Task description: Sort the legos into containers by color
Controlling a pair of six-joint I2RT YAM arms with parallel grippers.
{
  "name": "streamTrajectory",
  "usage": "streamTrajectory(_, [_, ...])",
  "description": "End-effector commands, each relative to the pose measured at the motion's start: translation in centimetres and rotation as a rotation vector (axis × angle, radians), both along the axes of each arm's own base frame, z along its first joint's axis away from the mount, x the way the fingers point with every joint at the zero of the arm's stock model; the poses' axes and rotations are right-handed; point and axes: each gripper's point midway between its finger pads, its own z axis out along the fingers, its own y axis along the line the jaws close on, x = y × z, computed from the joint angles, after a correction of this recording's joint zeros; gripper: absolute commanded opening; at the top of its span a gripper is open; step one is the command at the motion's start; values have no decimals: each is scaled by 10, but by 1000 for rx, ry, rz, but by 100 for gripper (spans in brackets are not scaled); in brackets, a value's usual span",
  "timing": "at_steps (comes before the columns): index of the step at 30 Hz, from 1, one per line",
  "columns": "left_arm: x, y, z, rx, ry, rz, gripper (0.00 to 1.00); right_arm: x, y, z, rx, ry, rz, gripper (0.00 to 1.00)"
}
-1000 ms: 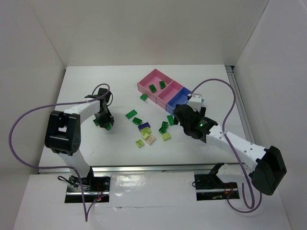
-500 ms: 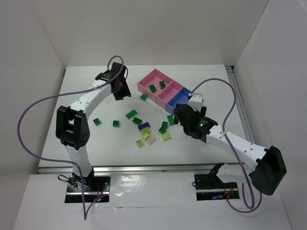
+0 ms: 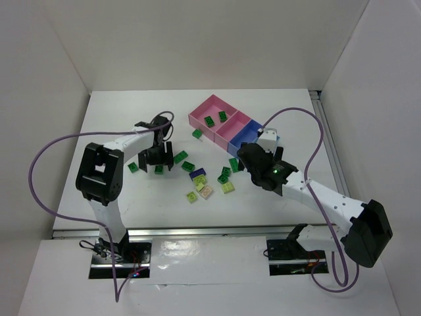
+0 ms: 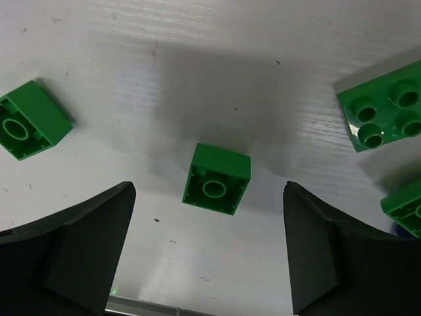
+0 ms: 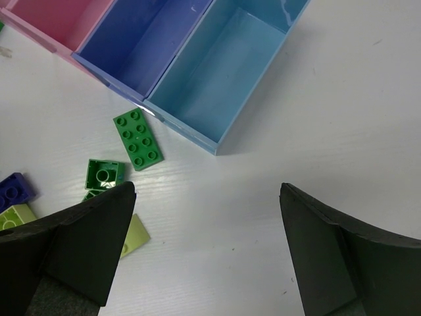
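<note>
Top: left claw (image 3: pixel 158 158) wide open over small green lego (image 3: pixel 158 170), left of containers (image 3: pixel 207 108), other green legos on both sides. Right claw (image 3: pixel 245 158) open by containers' blue end.
Left wrist: small green lego between fingers (image 4: pixel 66 257), untouched.
Right wrist: long green lego (image 5: pixel 138 139) just beside light blue bin (image 5: pixel 223 72) edge.

Pink bin (image 5: pixel 59 16) cut by frame corner (right wrist view); green brick (image 4: pixel 402 207) half outside left wrist view.
</note>
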Motion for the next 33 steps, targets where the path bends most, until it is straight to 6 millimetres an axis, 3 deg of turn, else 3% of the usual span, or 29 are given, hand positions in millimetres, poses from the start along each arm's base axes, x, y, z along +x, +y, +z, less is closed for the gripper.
streamTrajectory(1, [9, 8, 1, -16, -21, 8, 93, 10, 6, 17, 43, -48, -14, 98])
streamTrajectory(7, [5, 2, -17, -105, 35, 13, 67, 8, 2, 13, 32, -41, -26, 99])
streamTrajectory(10, [7, 0, -17, -119, 27, 10, 58, 8, 0, 16, 33, -52, -33, 99])
streamTrajectory(13, [8, -3, -23, -126, 42, 18, 57, 8, 0, 16, 24, -51, -27, 99])
streamTrajectory(17, [5, -7, -20, -147, 57, 25, 39, 8, -4, 20, 3, -58, -36, 99])
streamTrajectory(18, [11, -9, -14, -162, 36, 21, 25, 8, -4, 20, 3, -58, -36, 99])
streamTrajectory(19, [16, -16, -5, -199, 17, 13, 19, 8, -4, 20, 3, -58, -36, 99])
streamTrajectory(22, [43, -49, 23, -346, -75, -29, 10, 10, -3, 24, 10, -66, -36, 99])
streamTrajectory(27, [89, -103, 76, -422, -217, -115, 8, 6, -9, 33, 10, -79, -54, 99])
streamTrajectory(28, [105, -113, 98, -440, -275, -134, 8, 6, -11, 38, 15, -95, -62, 99])
streamTrajectory(30, [120, -129, 96, -474, -275, -142, 8, 2, -15, 30, 2, -82, -61, 99])
streamTrajectory(31, [136, -138, 115, -508, -325, -144, 8, 0, -19, 31, -1, -83, -73, 99])
streamTrajectory(32, [143, -146, 117, -542, -325, -149, 8, -2, -20, 29, -4, -73, -78, 99])
streamTrajectory(33, [148, -157, 102, -557, -294, -136, 8, -8, -23, 28, -4, -67, -92, 99])
